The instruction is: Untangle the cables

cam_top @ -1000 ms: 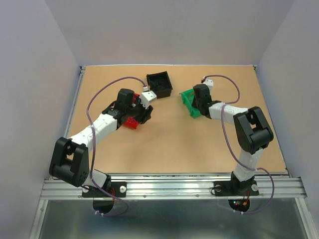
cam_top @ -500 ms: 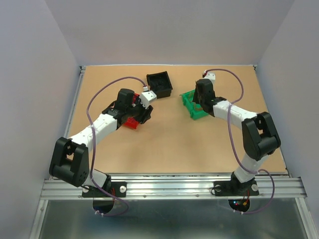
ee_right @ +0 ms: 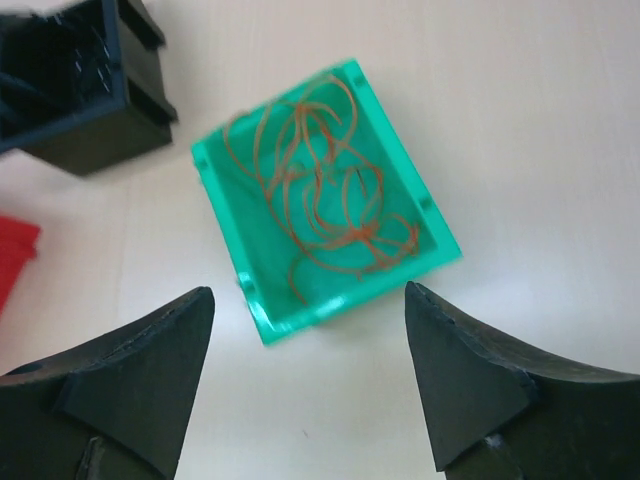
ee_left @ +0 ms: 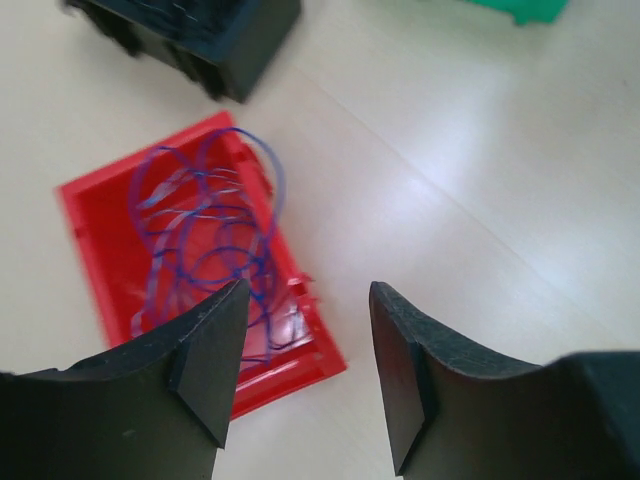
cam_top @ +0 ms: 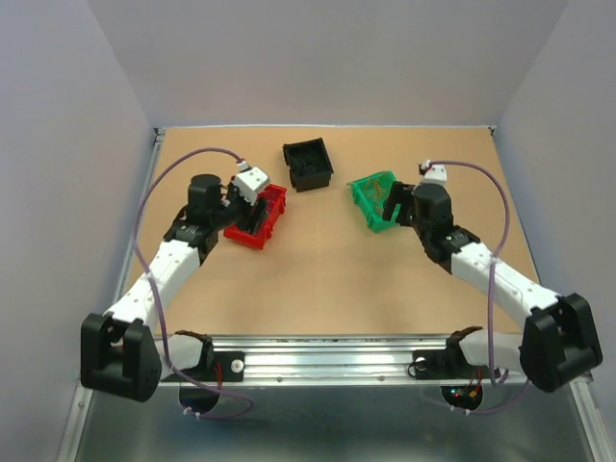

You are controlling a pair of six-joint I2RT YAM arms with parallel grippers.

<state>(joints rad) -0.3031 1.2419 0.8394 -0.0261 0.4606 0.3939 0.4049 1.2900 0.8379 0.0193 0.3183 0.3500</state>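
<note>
Thin purple cables [ee_left: 205, 230] lie looped in a red bin [ee_left: 100, 250]. A loose coil of orange cables [ee_right: 325, 200] fills a green bin [ee_right: 340, 300]. My left gripper [ee_left: 308, 300] hangs above the red bin's near corner [cam_top: 274, 202], open, with part of the bin and some table showing between its fingers. My right gripper [ee_right: 308, 295] is open too and holds nothing. It hovers just short of the green bin [cam_top: 371, 192], off that bin's right side in the top view. No other cable colours show.
A black bin [cam_top: 308, 164] stands at the back between the red and green bins, and also shows as the black bin [ee_left: 190, 40] and the black bin [ee_right: 70, 90] in the wrist views. Grey walls enclose the brown table [cam_top: 327, 279] on three sides.
My right gripper has opened and drawn back from the green bin, its arm swinging out to the right. The left arm has pulled back to the left, uncovering more of the red bin.
</note>
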